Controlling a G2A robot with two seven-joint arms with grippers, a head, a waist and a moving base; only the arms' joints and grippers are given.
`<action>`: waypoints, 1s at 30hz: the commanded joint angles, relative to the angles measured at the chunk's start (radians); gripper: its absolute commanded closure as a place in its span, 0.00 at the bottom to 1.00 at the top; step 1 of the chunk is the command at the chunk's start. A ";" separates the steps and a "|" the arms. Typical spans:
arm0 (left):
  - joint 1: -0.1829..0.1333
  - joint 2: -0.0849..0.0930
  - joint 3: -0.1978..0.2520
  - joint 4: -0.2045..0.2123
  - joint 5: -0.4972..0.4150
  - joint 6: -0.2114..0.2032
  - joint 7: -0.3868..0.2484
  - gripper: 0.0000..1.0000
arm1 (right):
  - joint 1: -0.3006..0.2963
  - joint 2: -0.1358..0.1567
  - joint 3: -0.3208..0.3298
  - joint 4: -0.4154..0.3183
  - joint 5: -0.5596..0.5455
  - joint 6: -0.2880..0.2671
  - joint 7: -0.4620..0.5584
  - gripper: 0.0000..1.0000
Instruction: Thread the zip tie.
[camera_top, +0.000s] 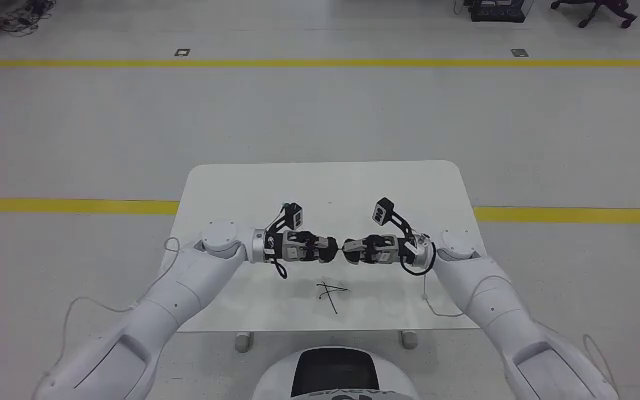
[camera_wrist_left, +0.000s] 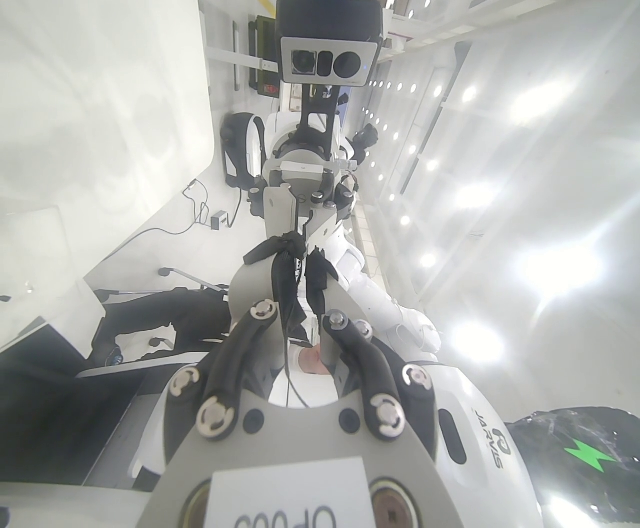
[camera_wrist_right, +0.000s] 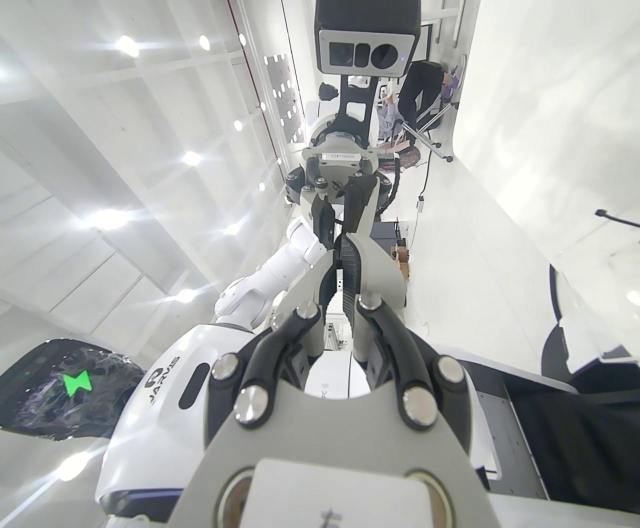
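Fingers (camera_wrist_left: 250, 292) of the left gripper (camera_wrist_left: 296, 272): two, drawn close, a narrow gap between the black pads. One thin black strip, taken for the zip tie (camera_wrist_left: 287, 345), runs out from between them toward the wrist. Grip looks closed on it.

Right gripper (camera_wrist_right: 342, 250): two fingers, ribbed pads (camera_wrist_right: 351, 272) meeting at the tips. Cannot tell what, if anything, is pinched there.

Top view: two arms, one from each side, held level above the near half of the table (camera_top: 420, 190). Left gripper (camera_top: 325, 246) and right gripper (camera_top: 352, 248) are tip to tip, touching or very nearly so.

On the table, just nearer the robot than the meeting point: thin black strips (camera_top: 331, 291), lying crossed. Three by my count, though they are too fine to be sure. Neither gripper touches them
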 joint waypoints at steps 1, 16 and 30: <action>0.000 0.000 0.000 -0.001 0.002 0.000 0.000 0.91 | 0.000 0.000 0.000 0.000 0.001 0.000 -0.001 1.00; 0.002 -0.002 -0.002 -0.004 0.008 0.005 0.000 0.91 | 0.008 -0.006 -0.011 0.007 0.002 0.007 -0.007 1.00; 0.001 -0.006 0.001 0.000 0.012 0.010 -0.003 0.91 | 0.020 -0.012 -0.020 0.030 0.008 0.005 -0.007 1.00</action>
